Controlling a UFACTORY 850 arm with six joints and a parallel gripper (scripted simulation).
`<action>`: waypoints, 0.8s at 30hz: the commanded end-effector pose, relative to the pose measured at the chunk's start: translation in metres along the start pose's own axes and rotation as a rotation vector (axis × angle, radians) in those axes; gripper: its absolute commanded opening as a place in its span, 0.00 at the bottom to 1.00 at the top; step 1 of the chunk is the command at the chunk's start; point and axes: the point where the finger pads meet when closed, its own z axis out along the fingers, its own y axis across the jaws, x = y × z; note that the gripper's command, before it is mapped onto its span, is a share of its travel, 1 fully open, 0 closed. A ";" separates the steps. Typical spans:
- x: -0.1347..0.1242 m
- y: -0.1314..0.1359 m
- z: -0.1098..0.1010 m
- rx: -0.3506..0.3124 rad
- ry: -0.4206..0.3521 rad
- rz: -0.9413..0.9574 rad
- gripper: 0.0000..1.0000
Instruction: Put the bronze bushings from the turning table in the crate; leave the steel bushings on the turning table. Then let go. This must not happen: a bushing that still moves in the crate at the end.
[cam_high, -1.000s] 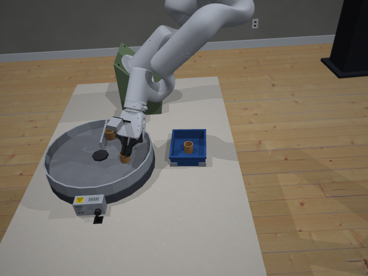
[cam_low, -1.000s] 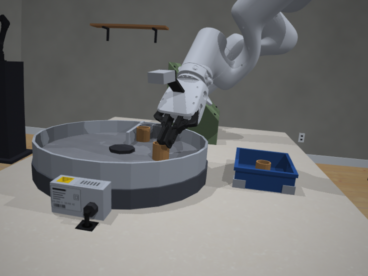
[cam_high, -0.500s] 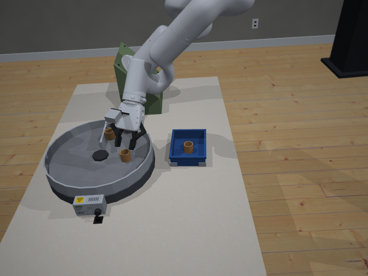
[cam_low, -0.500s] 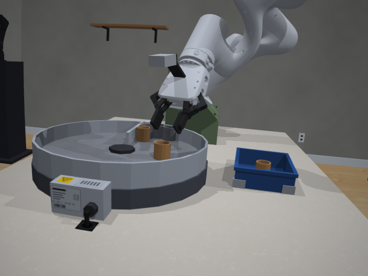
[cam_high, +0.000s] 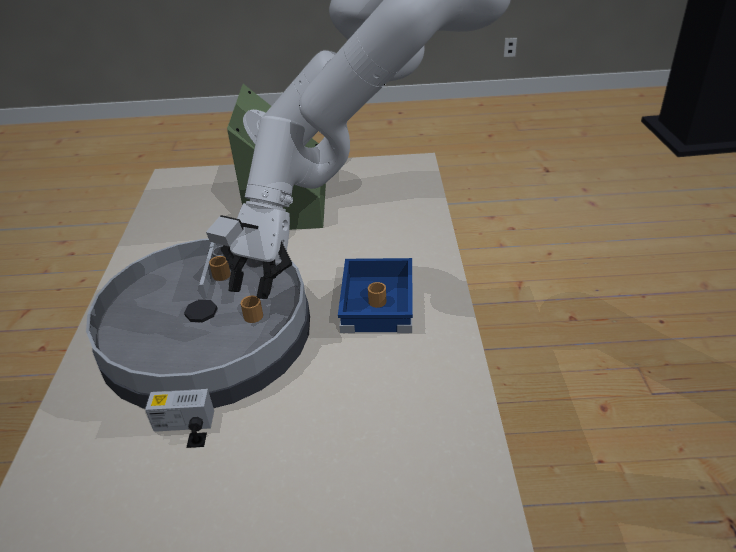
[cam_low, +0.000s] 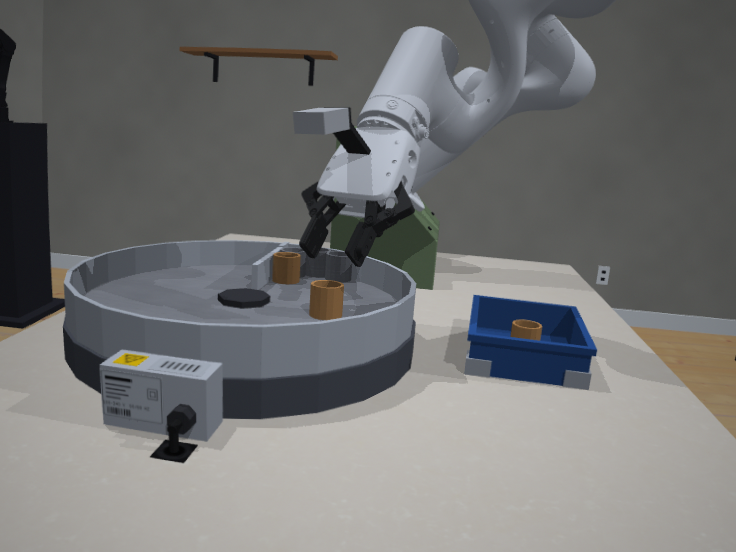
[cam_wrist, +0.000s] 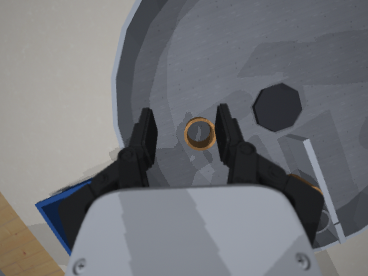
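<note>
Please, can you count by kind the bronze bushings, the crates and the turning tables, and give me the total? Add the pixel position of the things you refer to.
Bronze bushings (cam_high: 252, 312) (cam_high: 219, 270) (cam_high: 376, 297) (cam_low: 326, 303) (cam_low: 285, 269) (cam_low: 526, 331) (cam_wrist: 200, 146): 3
Crates (cam_high: 375, 314) (cam_low: 529, 345): 1
Turning tables (cam_high: 190, 382) (cam_low: 237, 347) (cam_wrist: 200, 50): 1
Total: 5

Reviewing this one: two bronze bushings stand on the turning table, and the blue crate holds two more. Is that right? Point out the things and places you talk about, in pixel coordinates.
Not quite: the blue crate (cam_high: 375, 323) (cam_low: 529, 360) holds one bronze bushing (cam_high: 376, 295) (cam_low: 526, 330), as the top view shows. The rest of the statement stands.
</note>
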 end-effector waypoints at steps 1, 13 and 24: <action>0.000 0.001 -0.001 -0.010 -0.005 0.027 0.62; -0.008 0.010 -0.007 -0.082 -0.048 0.217 0.62; -0.016 0.019 -0.013 -0.155 -0.098 0.418 0.62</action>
